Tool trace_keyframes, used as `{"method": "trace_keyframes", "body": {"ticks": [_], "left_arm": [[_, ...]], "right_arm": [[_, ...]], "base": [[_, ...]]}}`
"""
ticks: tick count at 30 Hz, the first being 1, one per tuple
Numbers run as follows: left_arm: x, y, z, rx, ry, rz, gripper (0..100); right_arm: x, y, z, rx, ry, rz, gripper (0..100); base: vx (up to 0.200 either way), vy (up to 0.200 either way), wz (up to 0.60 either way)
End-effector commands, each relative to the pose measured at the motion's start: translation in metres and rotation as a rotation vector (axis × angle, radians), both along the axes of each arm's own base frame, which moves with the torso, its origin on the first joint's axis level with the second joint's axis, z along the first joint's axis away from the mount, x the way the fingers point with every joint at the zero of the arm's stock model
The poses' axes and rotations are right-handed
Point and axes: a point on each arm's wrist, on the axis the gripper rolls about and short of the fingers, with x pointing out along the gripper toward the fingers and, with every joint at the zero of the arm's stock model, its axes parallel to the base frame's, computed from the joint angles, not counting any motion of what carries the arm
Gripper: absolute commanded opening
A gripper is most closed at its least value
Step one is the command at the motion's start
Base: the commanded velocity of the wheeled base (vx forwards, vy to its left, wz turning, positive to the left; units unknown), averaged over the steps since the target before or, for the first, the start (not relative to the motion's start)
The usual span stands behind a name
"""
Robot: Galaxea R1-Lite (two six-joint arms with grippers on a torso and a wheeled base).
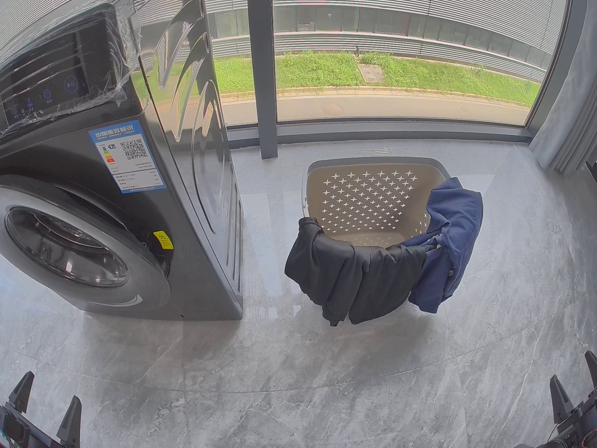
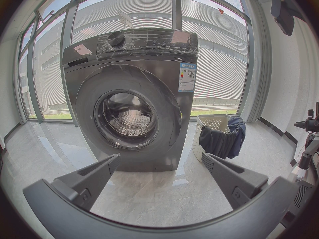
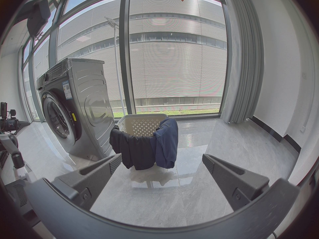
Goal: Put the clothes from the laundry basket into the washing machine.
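Hanging limp over the beige perforated basket (image 1: 373,200), centre frame, black garment (image 1: 354,275) and blue garment (image 1: 454,238) look soft, pinchable at folds; left gripper (image 2: 161,156), right gripper (image 3: 161,156) gape empty.

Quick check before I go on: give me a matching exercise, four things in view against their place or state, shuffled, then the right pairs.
Things
1. black garment
2. blue garment
3. washing machine door
4. left gripper

Place or state
A. open, holding nothing
B. draped over the near rim of the laundry basket
C. shut
D. hanging over the basket's right rim

Pairs: 1-B, 2-D, 3-C, 4-A
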Motion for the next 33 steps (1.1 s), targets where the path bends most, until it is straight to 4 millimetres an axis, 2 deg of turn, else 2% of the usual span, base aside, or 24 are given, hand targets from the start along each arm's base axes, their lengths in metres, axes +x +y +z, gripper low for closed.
{"method": "trace_keyframes", "body": {"ticks": [1,19,33], "left_arm": [[0.0000,-0.0001,-0.0052,-0.001,0.001,-0.002,100],[0.0002,-0.0001,-0.0052,-0.004,0.002,-0.002,100],[0.0002,0.0000,-0.0052,-0.004,0.002,-0.001,100]], "right_arm": [[0.0001,0.0000,-0.0052,0.000,0.001,0.000,100],[0.0001,0.0000,-0.0052,0.000,0.001,0.000,100],[0.0001,0.0000,-0.0052,0.000,0.001,0.000,100]], "base": [[0.000,0.000,0.00],[0.000,0.200,0.00],[0.000,0.000,0.00]]}}
